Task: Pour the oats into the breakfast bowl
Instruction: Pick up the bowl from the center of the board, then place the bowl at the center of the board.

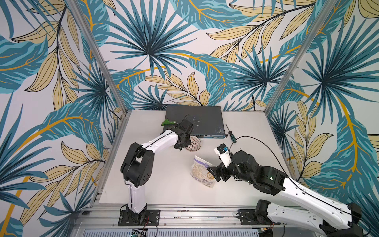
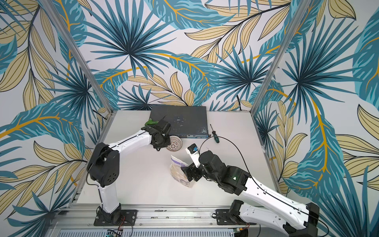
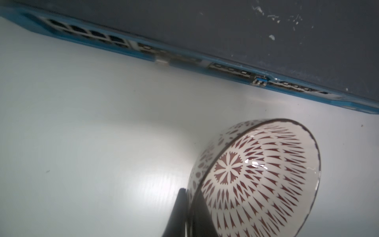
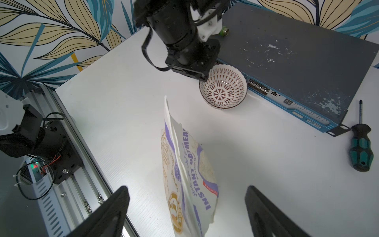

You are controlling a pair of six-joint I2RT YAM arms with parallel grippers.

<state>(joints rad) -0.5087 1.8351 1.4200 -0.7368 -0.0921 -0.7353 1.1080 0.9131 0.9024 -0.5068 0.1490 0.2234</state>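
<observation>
The breakfast bowl (image 1: pixel 194 144) (image 2: pixel 176 144), white with a dark red lattice pattern, is lifted off the table, just in front of the network switch. My left gripper (image 1: pixel 180 148) (image 3: pixel 190 213) is shut on the bowl's left rim (image 3: pixel 266 174), one finger inside and one outside. The oats (image 1: pixel 202 171) (image 2: pixel 178 170) are in a purple-and-white pouch with a gold seal, standing on the table at centre right. My right gripper (image 1: pixel 214 174) (image 4: pixel 187 188) is open, with the pouch (image 4: pixel 188 164) between its wide-spread fingers and a gap on each side.
A dark blue network switch (image 1: pixel 194 120) lies at the back of the white table (image 1: pixel 164 184). A green-handled screwdriver (image 1: pixel 231 135) lies to its right. A small green object (image 1: pixel 167 122) rests on the switch's left corner. A black cable (image 1: pixel 256 143) arcs over the right arm.
</observation>
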